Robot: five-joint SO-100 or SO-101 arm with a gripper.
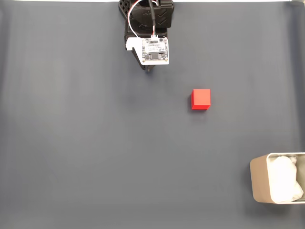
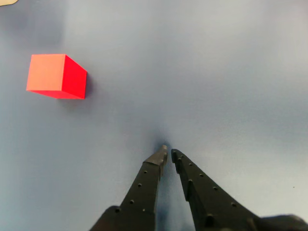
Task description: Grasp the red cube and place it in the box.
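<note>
Fixed view, from above. The arm is seen at the top edge, left of centre, carrying a white circuit board with a bundle of wires leading up from it. The dark grey desk extends across the whole picture. To the right of the arm and lower in the picture, well apart from it, the red cube rests flat on the desk. At the lower right corner the box is cut by the picture edge; its pale wall and rounded corners are visible, and a white soft lining is seen inside it. Cube and box are well apart.

Wrist view. The red cube is shown at the upper left, resting on the desk, with one lighter face and one darker face turned to the camera. At lower centre the tool enters from the bottom edge; its two black perforated fingers converge until the tips are nearly touching, with only a thin gap left. The tool is thus clenched on nothing, and it is set well apart from the cube, to its right.
</note>
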